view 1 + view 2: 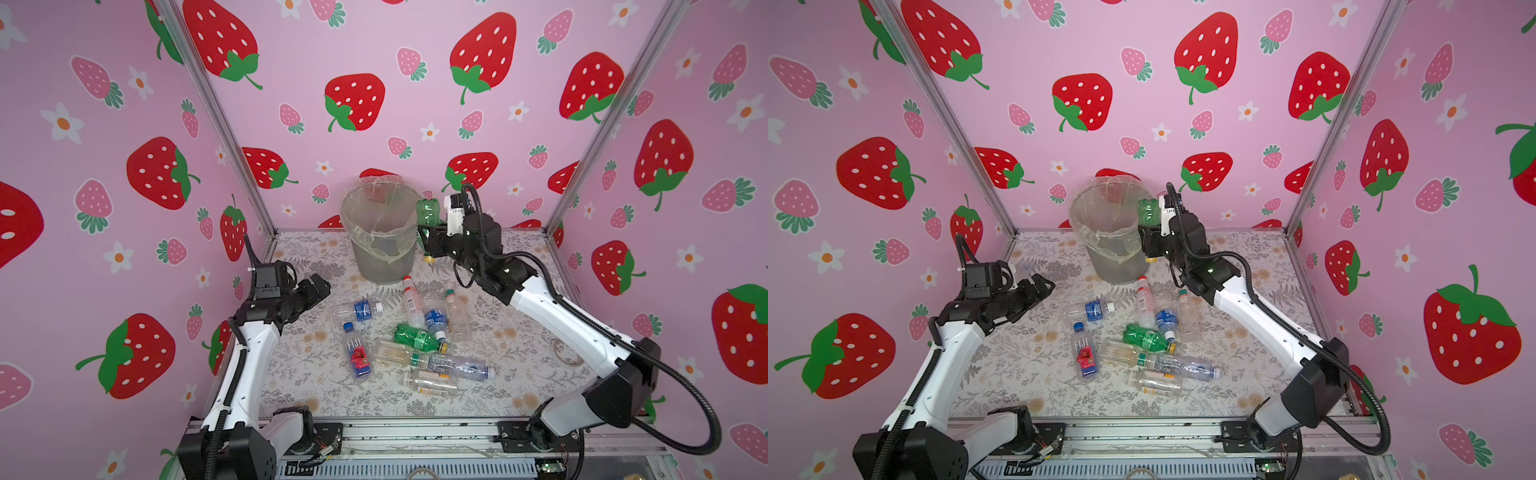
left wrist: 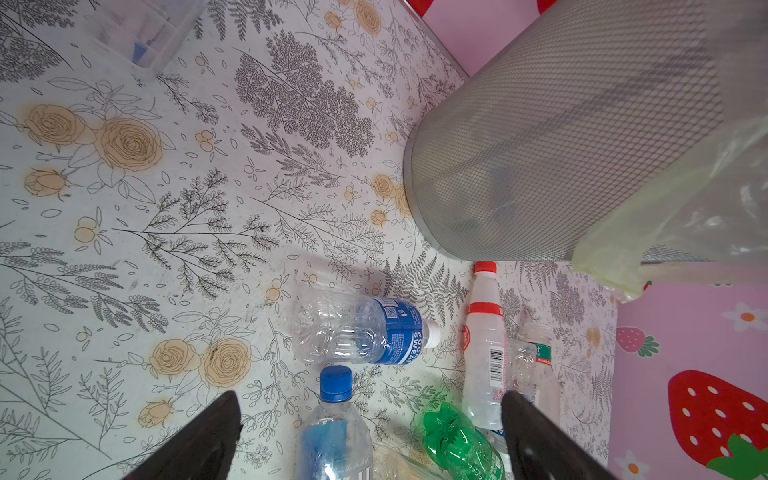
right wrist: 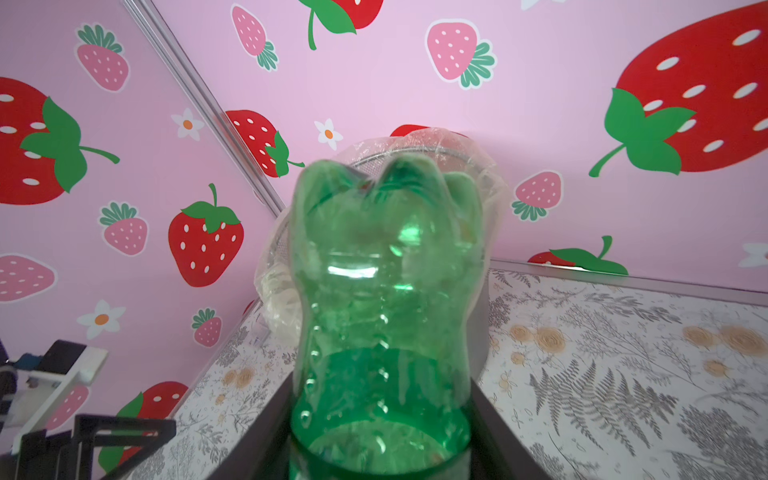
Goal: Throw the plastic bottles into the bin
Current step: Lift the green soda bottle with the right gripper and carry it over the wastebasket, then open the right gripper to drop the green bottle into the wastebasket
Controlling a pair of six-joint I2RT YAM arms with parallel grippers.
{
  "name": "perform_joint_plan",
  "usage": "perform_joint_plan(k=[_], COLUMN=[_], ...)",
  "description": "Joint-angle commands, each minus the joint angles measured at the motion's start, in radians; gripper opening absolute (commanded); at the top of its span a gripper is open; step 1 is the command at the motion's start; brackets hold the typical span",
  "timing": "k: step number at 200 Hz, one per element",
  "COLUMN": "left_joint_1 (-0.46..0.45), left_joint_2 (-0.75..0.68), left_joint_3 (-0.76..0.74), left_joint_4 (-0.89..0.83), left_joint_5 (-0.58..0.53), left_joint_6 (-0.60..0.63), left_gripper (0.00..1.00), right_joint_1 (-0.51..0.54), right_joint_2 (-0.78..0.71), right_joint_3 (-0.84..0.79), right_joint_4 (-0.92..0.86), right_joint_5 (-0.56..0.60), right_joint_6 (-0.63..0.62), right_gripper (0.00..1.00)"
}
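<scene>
The bin (image 1: 380,232) (image 1: 1108,237) stands at the back of the table, a grey mesh basket lined with a clear bag. My right gripper (image 1: 430,239) (image 1: 1150,241) (image 3: 380,399) is shut on a green bottle (image 1: 428,212) (image 1: 1148,210) (image 3: 386,291), held base up and yellow cap down, just right of the bin's rim. Several plastic bottles (image 1: 415,336) (image 1: 1142,340) lie in a loose pile mid-table. My left gripper (image 1: 318,286) (image 1: 1042,286) (image 2: 370,409) hangs open and empty left of the pile, near a blue-labelled bottle (image 2: 361,332) and a blue-capped one (image 2: 332,436).
Pink strawberry walls and metal posts close in the table on three sides. A clear tape ring (image 1: 567,353) lies by the right arm. A clear plastic box (image 2: 137,33) sits at the table's back left. The bin (image 2: 561,137) stands close behind the pile.
</scene>
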Motion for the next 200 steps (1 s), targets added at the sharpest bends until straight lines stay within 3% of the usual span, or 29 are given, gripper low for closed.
perform_joint_plan(k=[1, 32, 89, 106, 122, 138, 144, 157, 169, 200], left_joint_1=[0.006, 0.015, 0.060, 0.068, 0.076, 0.083, 0.087, 0.096, 0.107, 0.138], left_joint_2=[0.003, 0.011, 0.008, 0.011, 0.013, 0.011, 0.011, 0.011, 0.009, 0.003], left_joint_3=[-0.003, 0.013, 0.001, 0.002, 0.002, -0.001, -0.002, 0.001, 0.006, -0.004], left_joint_4=[0.006, -0.009, 0.008, 0.009, 0.013, 0.016, 0.016, 0.011, 0.003, 0.022], left_joint_5=[0.014, 0.001, 0.024, 0.029, 0.033, 0.035, 0.037, 0.035, 0.025, 0.049], left_joint_6=[-0.005, 0.007, -0.006, -0.008, -0.011, -0.015, -0.012, -0.009, -0.005, -0.017], left_gripper=[0.99, 0.99, 0.99, 0.99, 0.99, 0.99, 0.99, 0.99, 0.99, 0.99], right_joint_1=[0.020, 0.052, 0.085, 0.089, 0.089, 0.080, 0.075, 0.066, 0.065, 0.062], right_joint_2=[-0.098, -0.145, 0.086, 0.235, 0.441, 0.670, 0.750, 0.841, 0.810, 0.553], right_joint_3=[-0.099, -0.161, 0.148, 0.361, 0.673, 1.041, 1.174, 1.330, 1.274, 0.824], right_joint_4=[0.068, 0.087, 0.040, 0.003, -0.089, -0.222, -0.255, -0.307, -0.281, -0.030], right_joint_5=[0.048, 0.079, 0.090, 0.168, 0.228, 0.251, 0.260, 0.242, 0.255, 0.249], right_joint_6=[0.015, 0.044, -0.013, -0.035, -0.070, -0.098, -0.098, -0.083, -0.056, -0.043], right_gripper=[0.55, 0.55, 0.55, 0.56, 0.59, 0.75, 0.88, 0.99, 0.99, 0.99])
